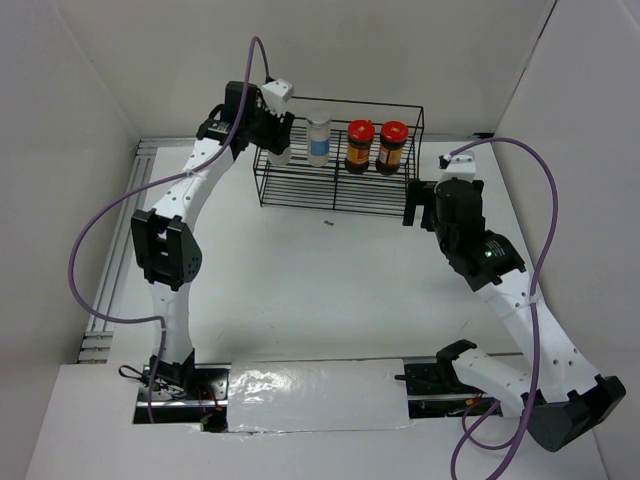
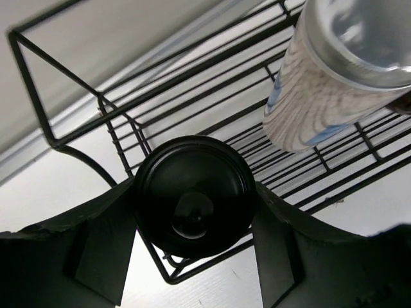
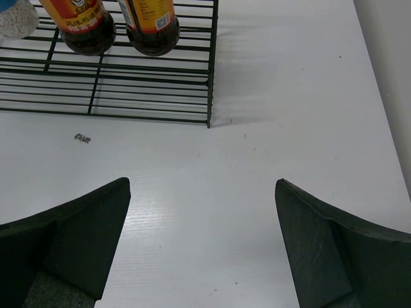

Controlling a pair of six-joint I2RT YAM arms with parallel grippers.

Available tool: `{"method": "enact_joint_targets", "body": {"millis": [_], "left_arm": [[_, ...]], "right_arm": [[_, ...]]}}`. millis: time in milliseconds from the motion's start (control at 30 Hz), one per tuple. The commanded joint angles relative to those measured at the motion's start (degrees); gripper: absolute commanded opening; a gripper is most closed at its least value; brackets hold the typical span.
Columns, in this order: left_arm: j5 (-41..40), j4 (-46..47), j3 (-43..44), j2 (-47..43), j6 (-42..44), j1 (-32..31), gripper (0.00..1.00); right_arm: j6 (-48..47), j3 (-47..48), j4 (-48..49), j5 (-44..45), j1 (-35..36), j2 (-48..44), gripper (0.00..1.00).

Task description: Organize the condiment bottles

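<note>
Black-capped bottle (image 2: 192, 205): the left wrist and top external views show my left jaws pinching its cap.
Rack (image 1: 330, 185): holds it, silver-capped bottle (image 1: 318, 138), two red-lidded jars (image 1: 360, 146) (image 1: 392, 146).
Right jaws: spread over bench (image 3: 257, 160).

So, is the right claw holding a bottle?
No, the right gripper hangs open above the white table, gripping nothing.

Left arm (image 1: 185, 195) stretched forward, jaws pinching the black-capped bottle (image 2: 192, 205); right arm (image 1: 510, 300) bent, jaws wide apart

Silver-capped bottle (image 2: 321, 96) blurred, brown jars (image 3: 85, 35) tops cropped
</note>
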Motion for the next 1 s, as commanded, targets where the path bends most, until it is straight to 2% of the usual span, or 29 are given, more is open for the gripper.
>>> {"method": "enact_joint_targets", "body": {"millis": [0,33,67,100,133,233,700,833,967], "left_arm": [[0.2,3.2,1.2,-0.1,-0.6,0.3,0.29],[0.2,3.2,1.1,-0.1,-0.6,0.4,0.29],[0.3,3.3,1.0,-0.2,-0.6,0.3,0.46],[0.5,3.3,0.9,-0.2,-0.6,0.3,0.54],[0.7,3.0,1.1,0.0,-0.5,0.5,0.72],[0.5,2.9,1.5,-0.1,-0.7,0.5,0.99],[-0.3,4.9,4.6,-5.0,-1.0,0.5,0.99],[1.3,3.8,5.7,-10.5,-1.5,0.5,0.99],[1.9,3.4,1.0,-17.8,-0.5,2.0,0.99]], "right_arm": [[0.5,-0.1,-0.4,0.9,-0.5,-0.8,1.00],[0.5,-0.1,-0.4,0.9,-0.5,-0.8,1.00],[0.5,-0.2,-0.4,0.9,-0.4,-0.9,1.00],[0.5,-0.2,-0.2,0.9,-0.5,-0.8,1.00],[0.5,-0.3,-0.2,0.8,-0.4,-0.8,1.00],[0.5,-0.3,-0.1,0.2,-0.6,-0.5,1.00],[0.5,-1.3,-1.1,-4.5,-3.1,4.8,1.00],[0.3,-2.5,0.7,-7.3,-5.8,6.0,1.00],[1.2,-3.4,0.9,-10.7,-11.0,8.9,1.00]]}}
